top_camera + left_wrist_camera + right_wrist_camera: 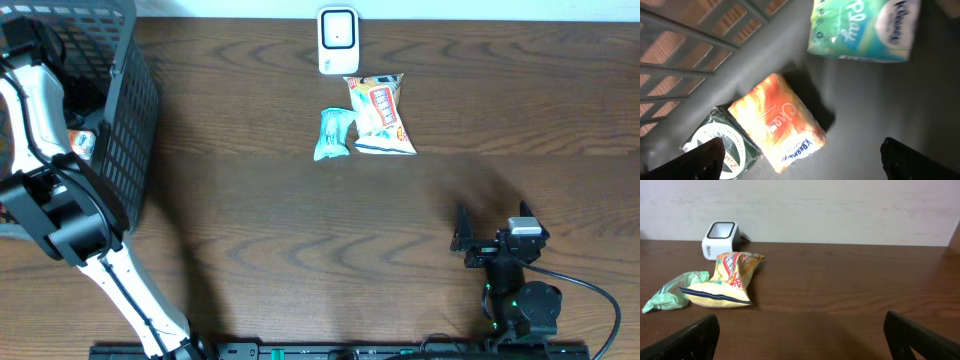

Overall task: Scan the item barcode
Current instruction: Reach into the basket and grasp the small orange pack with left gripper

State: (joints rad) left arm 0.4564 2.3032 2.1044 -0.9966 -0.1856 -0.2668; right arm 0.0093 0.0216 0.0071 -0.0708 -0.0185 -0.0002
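While the left gripper (802,154) hangs open in the basket (130,100), a glossy orange tissue pack (777,122) with white lettering lies beneath; the right gripper (802,335) gapes empty.

Setting: mock shop checkout, staged as a robot test station. Evidence: one white barcode scanner (338,40) on a dark wood-grain surface (300,230); one black mesh shopping basket (130,100) holding an orange tissue pack (780,122) and a teal tissue pack (862,30); one yellow snack bag (382,112) and one green packet (334,133) near the scanner; plain pale wall (840,205); left arm (30,110) and right arm (515,290).
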